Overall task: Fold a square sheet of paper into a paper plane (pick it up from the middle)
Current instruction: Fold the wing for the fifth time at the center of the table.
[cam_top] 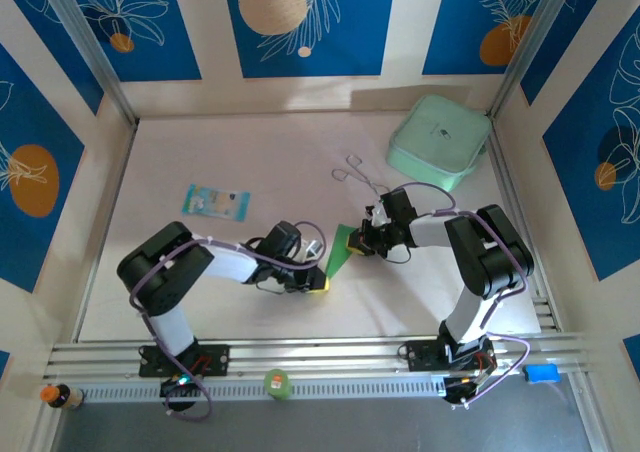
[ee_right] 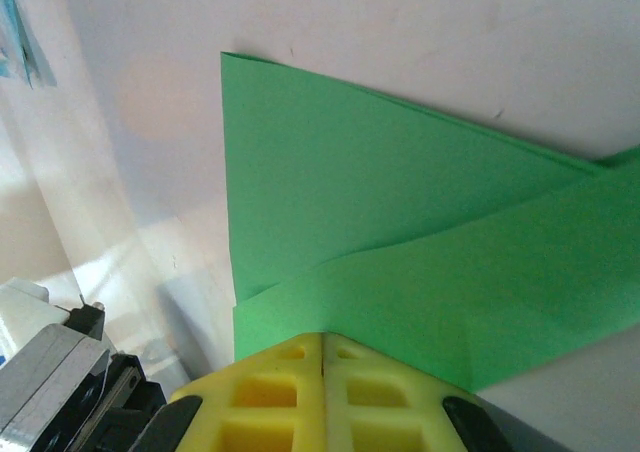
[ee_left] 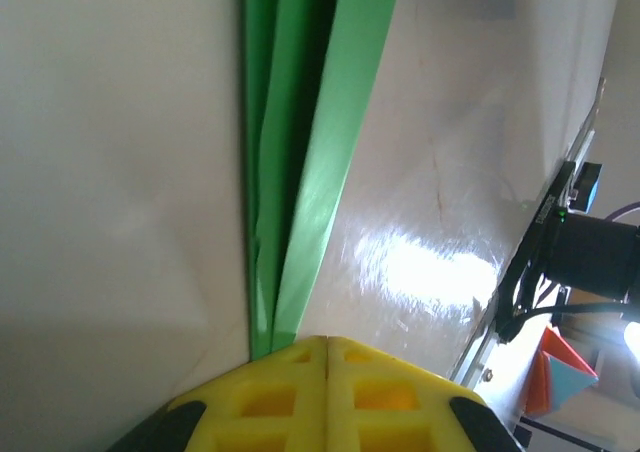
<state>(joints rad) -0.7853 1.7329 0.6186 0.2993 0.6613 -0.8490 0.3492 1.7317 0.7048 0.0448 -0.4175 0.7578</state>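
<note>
The square sheet of paper (cam_top: 340, 252) is bright green and folded into a narrow pointed shape. It lies on the white table between my two grippers. My left gripper (cam_top: 318, 282) is at its near end. In the left wrist view the yellow fingertips (ee_left: 327, 344) are shut, and the layered green strip (ee_left: 300, 172) runs away from just left of their seam. My right gripper (cam_top: 360, 242) is at the paper's far right side. Its jaws (ee_right: 323, 337) are shut with the tips against the overlapping green flaps (ee_right: 400, 202). No paper shows inside either seam.
A pale mint-green box (cam_top: 438, 142) sits at the back right. A thin metal tool (cam_top: 355, 172) lies in front of it. A light-blue packet (cam_top: 215, 202) lies at the left, its edge also in the right wrist view (ee_right: 15, 32). The aluminium rail (cam_top: 320, 352) runs along the near edge.
</note>
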